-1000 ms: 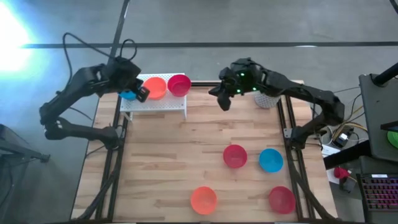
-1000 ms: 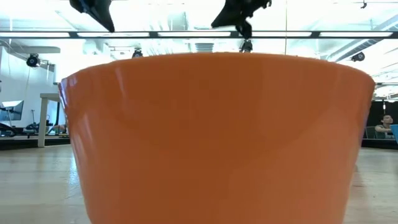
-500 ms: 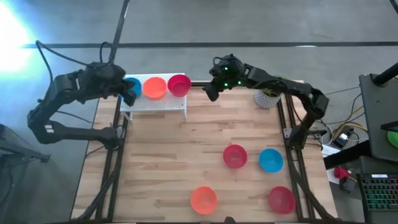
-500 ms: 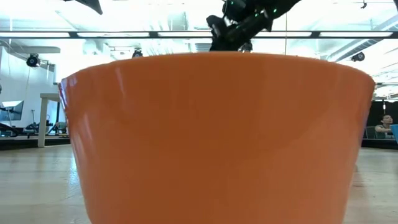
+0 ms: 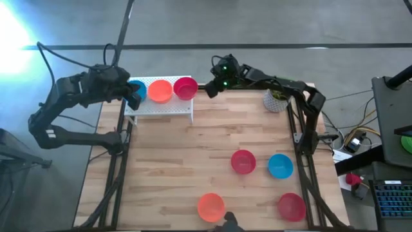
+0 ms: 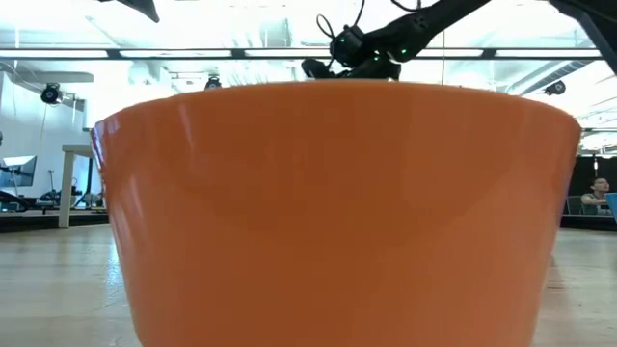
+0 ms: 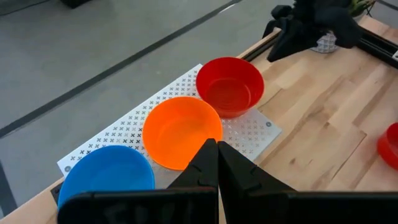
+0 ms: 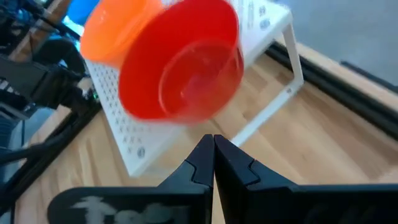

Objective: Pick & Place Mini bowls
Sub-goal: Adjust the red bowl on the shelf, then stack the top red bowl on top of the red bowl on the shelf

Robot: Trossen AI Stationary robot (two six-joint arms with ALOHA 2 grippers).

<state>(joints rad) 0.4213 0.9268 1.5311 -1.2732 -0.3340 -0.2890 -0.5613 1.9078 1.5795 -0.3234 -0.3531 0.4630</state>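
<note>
- White perforated rack is sitting at the table's far-left corner, acting as the drop-off: three mini bowls are lined up on it, blue bowl, orange bowl, red bowl, all upright and side by side.
- Four bowls are waiting on the wood near the right front: a second red bowl, a second blue bowl, a front orange bowl, a front red bowl. Judging by that split, the job is roughly half done.
- Left gripper is hanging at the rack's left end beside the blue bowl, fingers pressed together, carrying nothing. Likely parked off the table so the other arm gets room.
- Right gripper is reaching to the far edge just right of the rack's red bowl, jaws together, empty. Its wrist view is looking straight at that bowl, so it is either leaving a placement or lining up a nudge; cannot tell which.
- White pot with plant is staying at the far right, not part of the job.
- Low camera is blocked by the front orange bowl sitting right against it.
</note>
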